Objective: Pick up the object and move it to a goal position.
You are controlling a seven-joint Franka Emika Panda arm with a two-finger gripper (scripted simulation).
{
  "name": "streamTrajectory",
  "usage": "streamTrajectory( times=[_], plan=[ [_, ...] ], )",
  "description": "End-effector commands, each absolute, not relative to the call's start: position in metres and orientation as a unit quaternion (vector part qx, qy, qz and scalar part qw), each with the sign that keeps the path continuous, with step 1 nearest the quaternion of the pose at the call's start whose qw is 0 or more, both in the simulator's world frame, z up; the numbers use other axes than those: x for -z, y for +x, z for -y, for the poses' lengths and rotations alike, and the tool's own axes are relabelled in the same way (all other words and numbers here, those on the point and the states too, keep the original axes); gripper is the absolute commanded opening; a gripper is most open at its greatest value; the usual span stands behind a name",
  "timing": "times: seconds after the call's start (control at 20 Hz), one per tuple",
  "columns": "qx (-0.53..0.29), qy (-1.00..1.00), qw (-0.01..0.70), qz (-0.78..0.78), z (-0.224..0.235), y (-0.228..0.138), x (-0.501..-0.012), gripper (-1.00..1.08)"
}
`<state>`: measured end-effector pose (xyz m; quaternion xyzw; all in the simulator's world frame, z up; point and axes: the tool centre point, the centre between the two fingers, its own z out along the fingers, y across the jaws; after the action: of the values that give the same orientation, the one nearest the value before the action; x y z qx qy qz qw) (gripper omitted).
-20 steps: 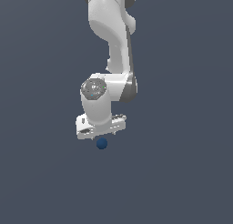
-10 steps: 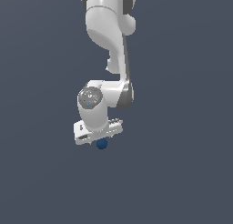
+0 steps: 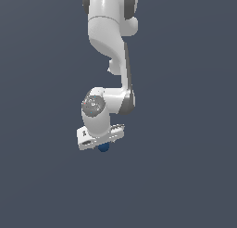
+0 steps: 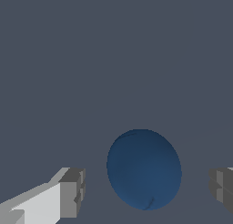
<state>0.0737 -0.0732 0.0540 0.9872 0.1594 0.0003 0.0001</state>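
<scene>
The dark blue ball [image 4: 144, 169] lies between my two gripper fingers in the wrist view, with a gap on each side. One grey fingertip [image 4: 73, 191] is on one side and the other fingertip [image 4: 221, 186] is at the frame edge. My gripper [image 4: 146, 189] is open around the ball and does not touch it. In the exterior view the white hand [image 3: 99, 138] sits low over the ball [image 3: 104, 148], which peeks out from under it. The gripper [image 3: 102, 146] fingers are mostly hidden there.
The white arm [image 3: 109, 41] comes down from the top of the exterior view. All around is a plain dark grey surface with no other objects or edges showing.
The hand has come down over the ball and shifted slightly toward the exterior view's left. The ball has stayed in place and is now more covered by the hand.
</scene>
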Motion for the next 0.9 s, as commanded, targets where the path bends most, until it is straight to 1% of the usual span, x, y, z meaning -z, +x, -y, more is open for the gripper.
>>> streamTrajectory(
  times=[0.0,0.35,0.4,0.85],
  plan=[
    [0.000,0.987,0.000,-0.160,0.073,0.073,-0.041,1.00],
    [0.000,0.987,0.000,-0.160,0.073,0.075,-0.031,1.00],
    [0.000,0.987,0.000,-0.160,0.073,0.075,-0.031,-1.00],
    [0.000,0.987,0.000,-0.160,0.073,0.075,-0.031,-1.00]
  ],
)
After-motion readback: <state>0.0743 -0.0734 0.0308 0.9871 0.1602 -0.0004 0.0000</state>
